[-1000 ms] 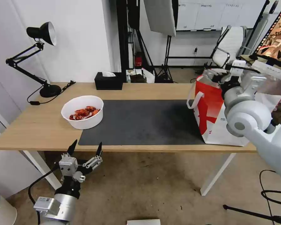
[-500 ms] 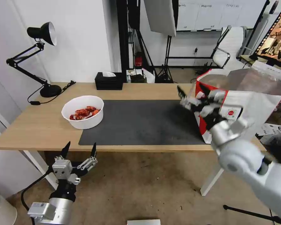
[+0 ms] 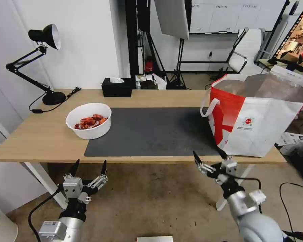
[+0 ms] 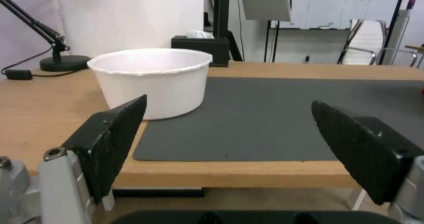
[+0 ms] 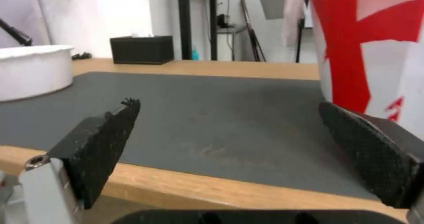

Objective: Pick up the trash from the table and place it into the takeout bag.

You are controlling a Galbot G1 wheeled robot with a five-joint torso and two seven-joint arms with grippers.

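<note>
The white bowl of crayfish shells (image 3: 88, 120) sits alone on the table (image 3: 40, 141), at the left edge of the dark mat (image 3: 151, 131); the takeout bag (image 3: 256, 121) stands open at the right end. The right gripper (image 3: 208, 157) has dropped from the bag's mouth to below the table's front edge, jaws apart and empty; its drop-off looks finished, leaving the bowl; the left gripper (image 3: 89, 164) waits open below the bowl's side.

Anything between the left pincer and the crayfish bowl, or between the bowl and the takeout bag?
Nothing visible. The left pincer hangs open below the table's front edge, facing the white bowl. From the bowl across to the takeout bag lies the bare dark mat.
</note>
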